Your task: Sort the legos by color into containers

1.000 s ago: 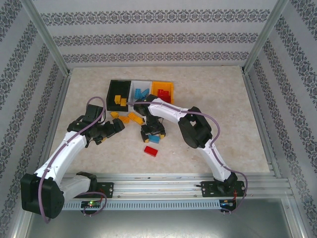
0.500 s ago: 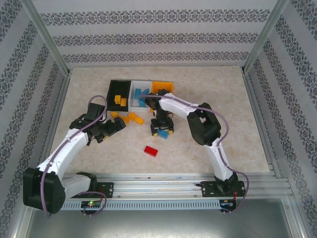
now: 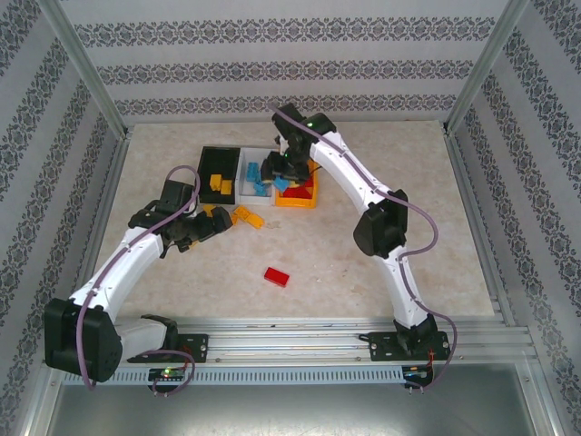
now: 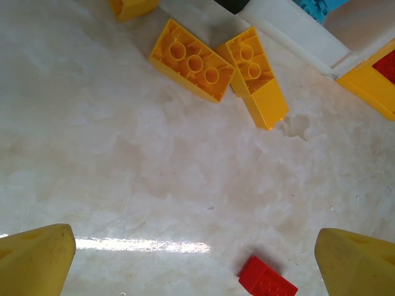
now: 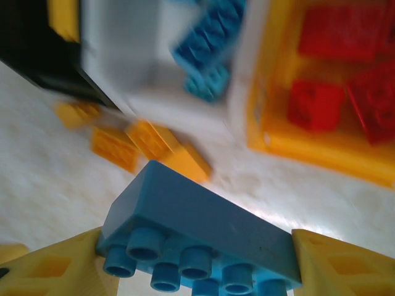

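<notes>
Pincer of the right arm [image 5: 200,271] clamped on a light blue lego [image 5: 197,225] — studs toward the wrist camera, one yellow finger at each end. Hangs in the top view [image 3: 277,173] over the row of containers, about where the white bin [image 3: 257,153] meets the orange bin [image 3: 295,202]. Black bin [image 3: 218,154] at 9 o'clock of the white one, touching it.

Inside the black bin, yellow bricks [image 3: 218,184]; inside the white, blue bricks [image 5: 210,37]; inside the orange, red bricks [image 5: 315,102].

Pincer of the left arm [image 4: 196,262] wide apart, holding nothing — low over the tabletop [image 3: 345,282], at 7 o'clock of the black bin in the top view [image 3: 213,224]. Three loose yellow legos [image 4: 192,60] at 12 to 1 o'clock in the left wrist view, touching each other, just beside the white bin's corner. One loose red lego [image 3: 277,276] alone on the tabletop, at 6 o'clock of the containers and well apart from them.
</notes>
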You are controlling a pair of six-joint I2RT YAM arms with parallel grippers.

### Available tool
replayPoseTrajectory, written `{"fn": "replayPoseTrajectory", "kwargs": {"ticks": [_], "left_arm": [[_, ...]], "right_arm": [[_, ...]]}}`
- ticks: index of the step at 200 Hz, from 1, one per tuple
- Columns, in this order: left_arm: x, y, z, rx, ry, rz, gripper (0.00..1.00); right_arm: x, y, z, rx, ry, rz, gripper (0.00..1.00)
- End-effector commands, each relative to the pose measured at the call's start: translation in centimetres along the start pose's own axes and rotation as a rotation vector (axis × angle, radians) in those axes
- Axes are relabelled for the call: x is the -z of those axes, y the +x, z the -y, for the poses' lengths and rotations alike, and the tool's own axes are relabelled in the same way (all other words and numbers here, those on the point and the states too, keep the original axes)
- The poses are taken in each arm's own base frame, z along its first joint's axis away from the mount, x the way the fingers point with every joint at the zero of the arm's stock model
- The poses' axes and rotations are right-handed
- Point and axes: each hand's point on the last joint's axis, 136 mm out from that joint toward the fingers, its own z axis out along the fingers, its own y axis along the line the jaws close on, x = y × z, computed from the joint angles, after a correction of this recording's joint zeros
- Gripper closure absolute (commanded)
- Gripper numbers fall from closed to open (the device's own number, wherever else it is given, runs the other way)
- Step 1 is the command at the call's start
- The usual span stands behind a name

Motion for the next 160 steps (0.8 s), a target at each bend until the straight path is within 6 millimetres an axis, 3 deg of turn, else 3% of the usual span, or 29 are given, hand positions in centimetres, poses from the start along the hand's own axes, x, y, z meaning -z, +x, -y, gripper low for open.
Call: {"fn": "replayPoseTrajectory", "kwargs": {"ticks": [1,34,73,96,129,160], "left_arm": [[1.6,-0.4,-0.5,-0.04,-0.026,0.019,0.0],[2.1,-0.5,-0.8,-0.053,-0.032,0.025,0.0],[1.9,-0.4,-1.2,-0.064,-0.042,0.01,0.0],[1.6,-0.4,-1.2,-0.065,-0.043,-0.005,0.0],[1.4,-0.6,-1.1,-0.064,-0.038,-0.012,0.0],[1.4,-0.8,-1.0,-0.063,-0.035,-0.008,0.0]], "right_arm": [[-2.1,-1.7,0.1,-0.14,-0.083,-0.041,0.4],[-3.3,-5.1,-0.6,-0.219,-0.208,0.009,0.4],[-3.5,-7.6,-2.3,-0.167,-0.321,0.089,0.39],[-4.3,-8.2,-2.2,-0.203,-0.35,0.087,0.37],[-4.8,-8.5,-2.2,-0.219,-0.359,0.087,0.21],[-4.7,-8.5,-1.8,-0.217,-0.35,0.084,0.17]]}}
